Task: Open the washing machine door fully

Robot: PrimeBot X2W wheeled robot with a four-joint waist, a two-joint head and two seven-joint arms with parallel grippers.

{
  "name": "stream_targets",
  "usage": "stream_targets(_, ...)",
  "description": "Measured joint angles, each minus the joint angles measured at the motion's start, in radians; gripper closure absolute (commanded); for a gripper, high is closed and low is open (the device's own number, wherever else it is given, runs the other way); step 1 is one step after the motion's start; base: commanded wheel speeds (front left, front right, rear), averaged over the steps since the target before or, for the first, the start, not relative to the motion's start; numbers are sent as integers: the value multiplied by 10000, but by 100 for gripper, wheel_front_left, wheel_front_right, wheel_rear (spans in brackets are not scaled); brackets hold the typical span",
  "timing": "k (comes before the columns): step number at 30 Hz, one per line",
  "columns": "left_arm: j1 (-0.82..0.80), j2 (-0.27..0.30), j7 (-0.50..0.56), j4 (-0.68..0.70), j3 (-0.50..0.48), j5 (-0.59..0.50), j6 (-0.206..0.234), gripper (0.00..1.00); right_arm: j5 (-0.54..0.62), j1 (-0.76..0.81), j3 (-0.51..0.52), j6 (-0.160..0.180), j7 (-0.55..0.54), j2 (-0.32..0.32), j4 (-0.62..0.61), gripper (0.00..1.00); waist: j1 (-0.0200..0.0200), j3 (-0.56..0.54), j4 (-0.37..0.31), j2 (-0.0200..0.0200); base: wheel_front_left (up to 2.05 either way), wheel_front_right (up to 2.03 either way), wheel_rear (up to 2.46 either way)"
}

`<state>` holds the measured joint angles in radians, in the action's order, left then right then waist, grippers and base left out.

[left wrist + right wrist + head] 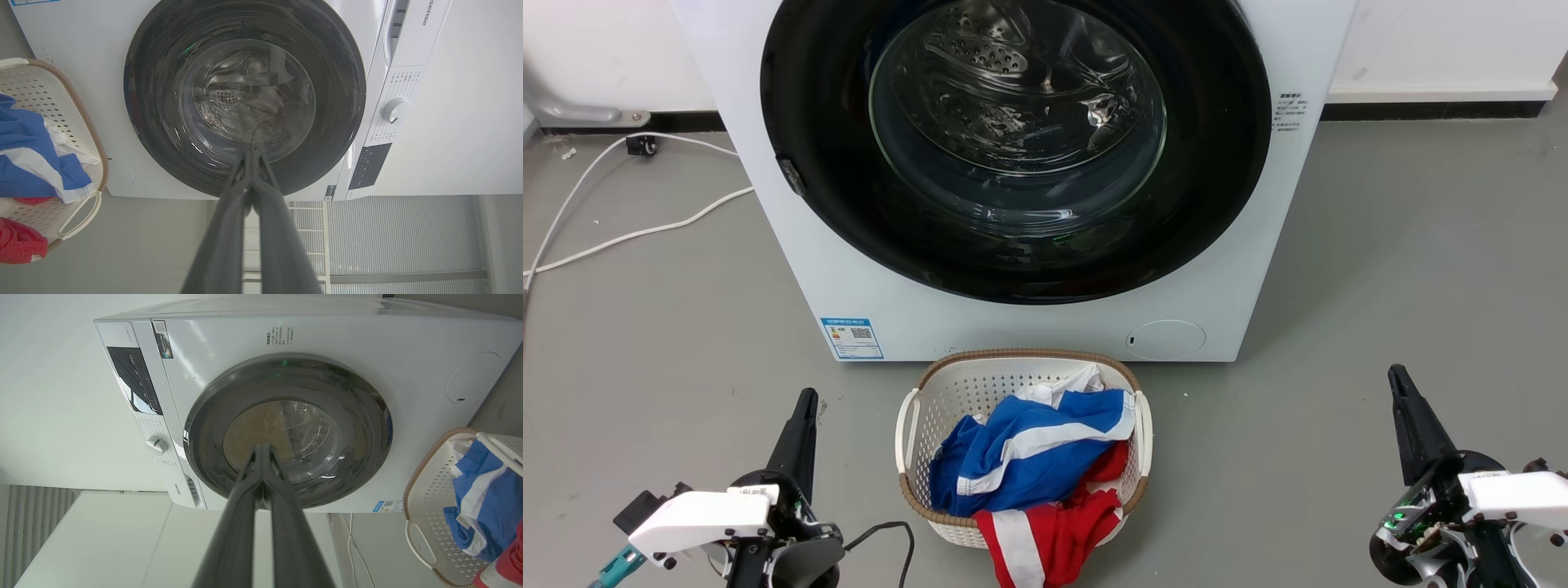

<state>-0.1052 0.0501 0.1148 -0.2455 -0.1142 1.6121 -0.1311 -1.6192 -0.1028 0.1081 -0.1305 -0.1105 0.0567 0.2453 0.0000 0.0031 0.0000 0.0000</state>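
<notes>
One white washing machine [1013, 327] stands on the floor, and its washing machine door [817, 196] lies flush against its front. The wrist views add one dial [395, 110]. One laundry basket [907, 433] sits just before the machine. The left gripper [807, 400] and right gripper [1395, 377] are well apart from the door, fingers pressed together, empty.

Black, white, grey; some blue and red.
I see a glossy black washing machine door [1017, 139] with clear glass centre on a white machine [1045, 327] bearing a blue label [852, 338]. Nearer me, a cream basket [931, 408], dotted with holes and rimmed brown, holds blue cloth [1054, 412] and red cloth [1086, 510], both white-striped. The floor [1298, 425] is grey.
</notes>
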Motion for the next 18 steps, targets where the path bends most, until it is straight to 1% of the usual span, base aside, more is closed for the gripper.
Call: stream_targets(18, -1, 0, 0, 0, 0, 0, 0, 100, 10, -1, 15, 0, -4, -10, 2, 100, 0, 0, 0, 0, 0, 0, 0)
